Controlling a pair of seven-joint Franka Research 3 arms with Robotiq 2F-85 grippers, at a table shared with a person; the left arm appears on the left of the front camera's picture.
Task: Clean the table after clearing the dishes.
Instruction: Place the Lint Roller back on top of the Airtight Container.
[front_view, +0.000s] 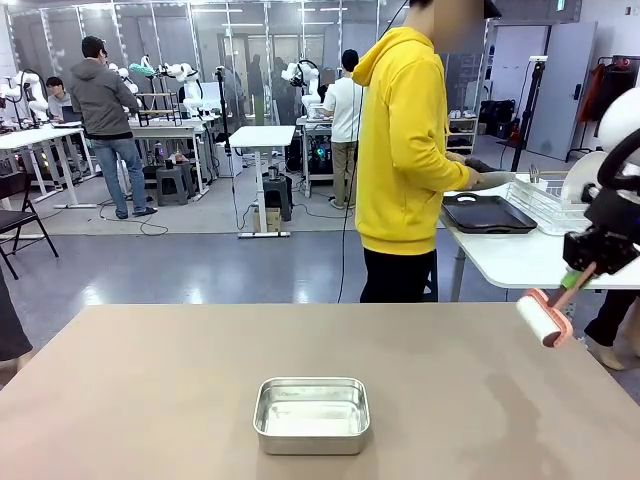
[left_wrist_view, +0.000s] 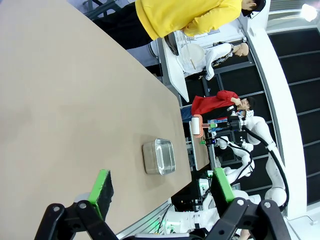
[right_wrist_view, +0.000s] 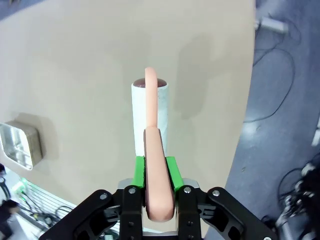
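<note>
Front view: tan counter (front_view: 150, 390) carries a small steel pan (front_view: 312, 414) near the close edge, nothing else on it. Right gripper (front_view: 583, 268) hangs above the counter's right edge, jaws clamped on the pink handle of a lint roller (front_view: 545, 318), white roll tilted down-left, off the surface. Person in yellow hoodie (front_view: 403, 150) stands at a white side table (front_view: 520, 258) with a black tray (front_view: 488, 213) and a wire rack (front_view: 552, 205) on it.
Left wrist view: left gripper (left_wrist_view: 160, 192) jaws wide apart, empty, above the counter (left_wrist_view: 65, 100); pan (left_wrist_view: 159, 156) beyond the pads.
Right wrist view: jaws shut on the roller (right_wrist_view: 150, 117) handle, roll over the counter (right_wrist_view: 80, 60); pan (right_wrist_view: 19, 145) at left edge
</note>
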